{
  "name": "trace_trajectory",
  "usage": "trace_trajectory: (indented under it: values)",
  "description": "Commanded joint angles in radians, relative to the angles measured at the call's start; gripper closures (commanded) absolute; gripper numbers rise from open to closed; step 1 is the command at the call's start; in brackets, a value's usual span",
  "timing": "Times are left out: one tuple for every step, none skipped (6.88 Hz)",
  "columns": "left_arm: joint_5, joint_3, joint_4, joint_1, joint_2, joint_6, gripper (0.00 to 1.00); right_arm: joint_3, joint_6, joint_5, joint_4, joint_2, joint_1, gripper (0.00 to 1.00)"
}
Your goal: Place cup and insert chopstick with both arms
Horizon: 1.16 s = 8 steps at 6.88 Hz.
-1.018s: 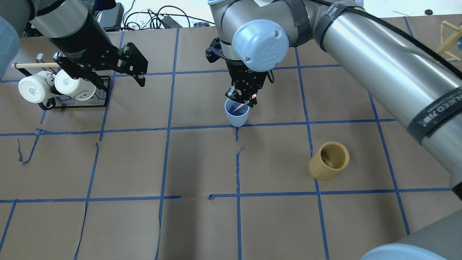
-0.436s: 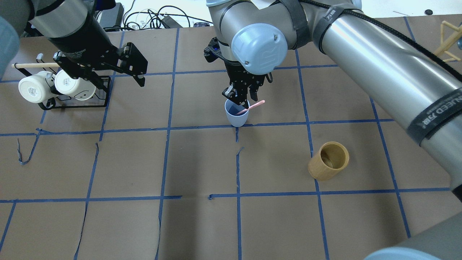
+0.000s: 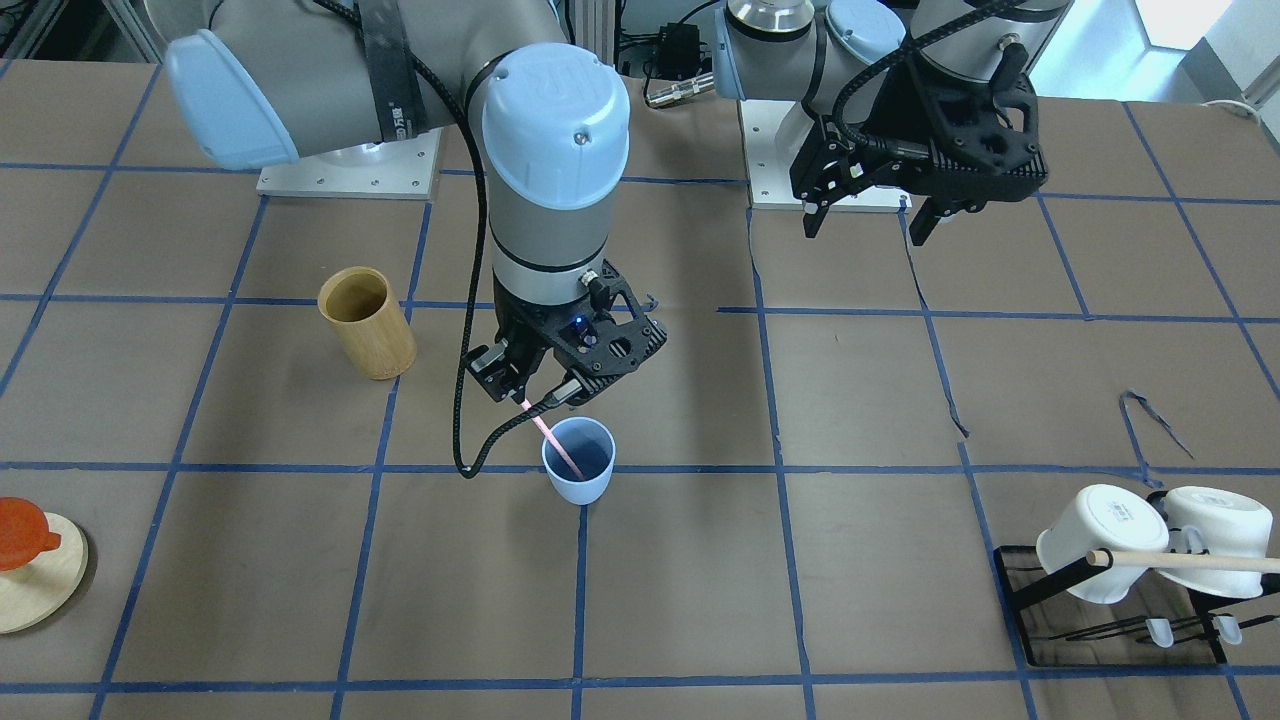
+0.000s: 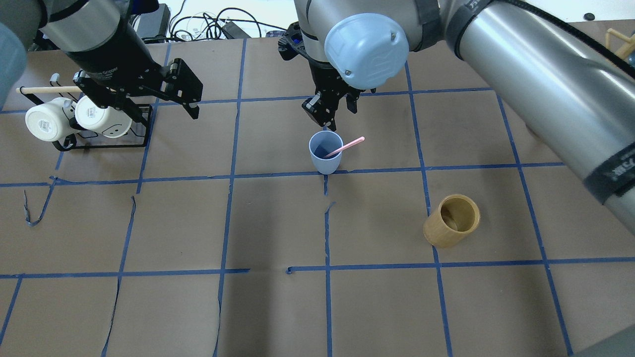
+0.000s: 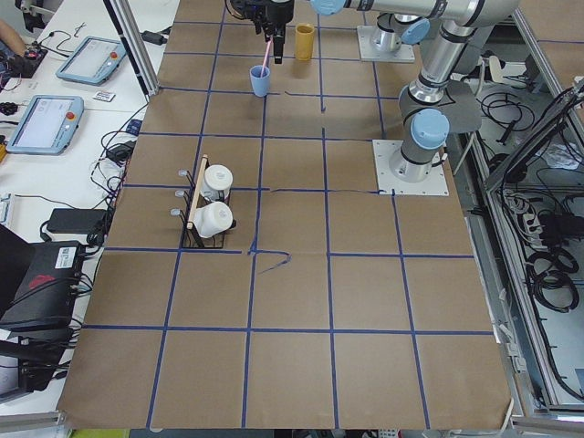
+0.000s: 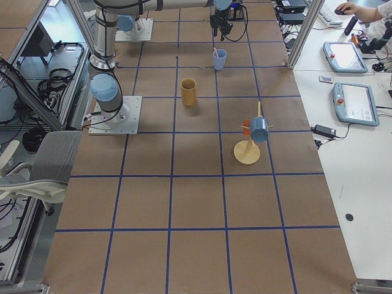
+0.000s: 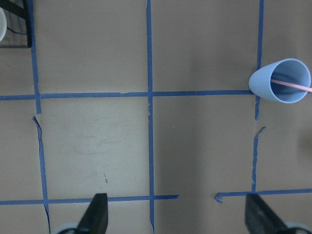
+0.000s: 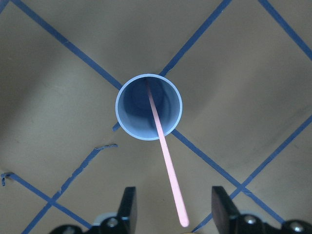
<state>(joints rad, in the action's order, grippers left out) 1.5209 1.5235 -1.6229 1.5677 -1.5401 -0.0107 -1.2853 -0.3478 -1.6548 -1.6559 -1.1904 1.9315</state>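
The light-blue cup point(image 4: 325, 157) stands upright on the table at a blue tape crossing. The pale pink chopstick point(image 4: 346, 147) stands in it, leaning on the rim with its upper end out to the right. My right gripper point(image 4: 331, 110) is open and empty, just above and behind the cup. In the right wrist view the cup point(image 8: 148, 107) is below and the chopstick point(image 8: 165, 161) reaches up between the open fingers point(image 8: 127, 207) without touching them. My left gripper point(image 4: 184, 96) is open and empty, well left of the cup. In the left wrist view the cup point(image 7: 282, 80) shows far right.
A tan bamboo cup point(image 4: 451, 220) stands at the front right of the cup. A black rack point(image 4: 106, 141) with two white mugs and a wooden dowel point(image 4: 47, 89) is at the far left, under my left arm. A wooden stand with hanging cups point(image 6: 250, 142) stands farther right.
My right gripper opened and let go of the chopstick, which tipped over to lean on the cup's rim. The gripper then rose and drew back from the cup. The left arm stayed still.
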Motion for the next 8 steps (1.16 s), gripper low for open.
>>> trace_trajectory:
  values:
    - [-0.001,0.001,0.000,0.000,0.000,0.000,0.00,-0.006,0.003,0.001,-0.152,-0.079,-0.107,0.05]
    - [-0.001,0.000,0.000,0.000,0.000,-0.002,0.00,-0.019,0.007,0.030,-0.124,-0.147,-0.180,0.00]
    - [-0.001,0.000,0.000,0.000,0.000,-0.002,0.00,-0.051,0.036,0.045,-0.038,-0.214,-0.240,0.00]
    - [-0.001,0.000,0.000,0.000,0.000,-0.002,0.00,-0.077,0.062,0.049,-0.007,-0.272,-0.294,0.00]
    - [-0.001,0.000,0.000,0.000,0.000,-0.002,0.00,-0.113,0.107,0.049,-0.004,-0.312,-0.340,0.00]
    - [-0.001,0.000,0.000,0.000,0.000,-0.002,0.00,-0.171,0.174,0.071,0.001,-0.352,-0.350,0.00]
    - [-0.001,0.000,0.000,0.000,0.002,-0.003,0.00,-0.224,0.168,0.108,-0.001,-0.394,-0.350,0.00]
    - [0.001,0.001,0.000,-0.001,0.002,-0.003,0.00,-0.226,0.168,0.115,0.017,-0.400,-0.352,0.00]
